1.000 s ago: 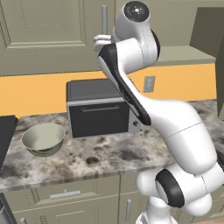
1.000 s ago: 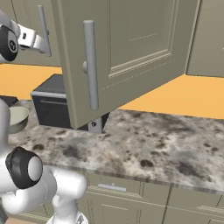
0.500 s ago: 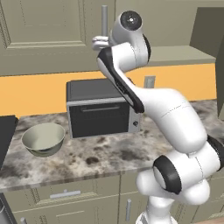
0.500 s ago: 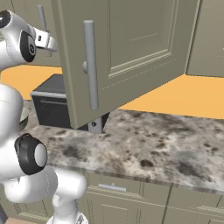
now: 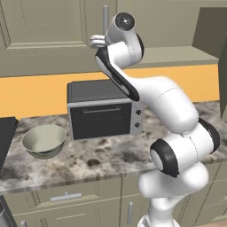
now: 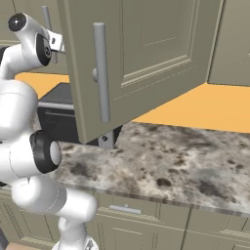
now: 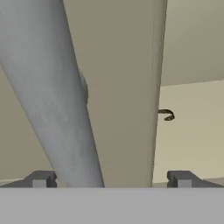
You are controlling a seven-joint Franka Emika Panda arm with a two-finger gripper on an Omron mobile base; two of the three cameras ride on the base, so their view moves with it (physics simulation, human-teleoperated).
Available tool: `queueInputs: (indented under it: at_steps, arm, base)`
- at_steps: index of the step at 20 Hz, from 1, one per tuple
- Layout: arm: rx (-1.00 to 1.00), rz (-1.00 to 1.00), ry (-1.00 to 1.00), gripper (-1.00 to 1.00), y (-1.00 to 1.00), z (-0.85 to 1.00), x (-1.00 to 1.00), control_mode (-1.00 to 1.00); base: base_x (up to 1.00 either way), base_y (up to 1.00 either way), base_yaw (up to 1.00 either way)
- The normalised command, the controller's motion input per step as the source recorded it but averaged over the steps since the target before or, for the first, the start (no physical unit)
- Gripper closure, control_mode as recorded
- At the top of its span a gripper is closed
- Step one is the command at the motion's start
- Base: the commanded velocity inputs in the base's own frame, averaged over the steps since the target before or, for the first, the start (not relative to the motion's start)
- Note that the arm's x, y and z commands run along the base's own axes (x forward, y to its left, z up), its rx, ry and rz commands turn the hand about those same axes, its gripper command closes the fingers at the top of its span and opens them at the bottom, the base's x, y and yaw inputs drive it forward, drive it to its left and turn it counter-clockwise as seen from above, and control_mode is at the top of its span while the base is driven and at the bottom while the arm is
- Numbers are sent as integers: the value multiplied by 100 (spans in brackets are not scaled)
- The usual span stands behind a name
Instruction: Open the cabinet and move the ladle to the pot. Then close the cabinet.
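Note:
The cabinet's [image 5: 48, 35] left door looks shut against its frame, while its right door [image 6: 146, 58] stands swung wide open over the counter. My gripper [image 5: 95, 42] is raised at the left door's silver bar handle [image 5: 105, 20]. In the hand view the gripper [image 7: 111, 178] is open, and the handle [image 7: 65, 100] runs slantwise between the two fingertips [image 7: 41, 178]. Past the door's edge a small dark hooked piece [image 7: 166, 114] shows inside the cabinet; I cannot tell whether it is the ladle. The pot is out of view.
A dark toaster oven [image 5: 99, 111] stands on the marbled counter [image 5: 97, 162] below the cabinet, and a pale bowl [image 5: 44, 141] sits to its left. The open door [image 6: 102, 73] overhangs the counter at the oven's right. Drawers run below the counter.
The arm's lower links have swung forward and the hand has shifted slightly forward toward the cabinet front. The gripper has stayed open and the doors have not moved.

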Motion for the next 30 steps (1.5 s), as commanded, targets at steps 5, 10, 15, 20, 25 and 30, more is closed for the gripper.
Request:
queueInputs:
  at_steps: [5,10,15,20,25,30]
  arm:
    - [0,0,0,-100,21,0,48,-100]
    - [0,0,0,-100,28,-1,46,-100]
    - [0,1,0,100,46,-11,38,-100]
    - [0,3,0,100,60,-7,32,-100]
    - [0,3,0,100,81,-3,12,-100]
    - [0,4,0,100,100,0,-5,-100]
  base:
    - [0,0,0]
    - [0,0,0]
    - [0,0,0]
    - [0,0,0]
    - [0,0,0]
    - [0,0,0]
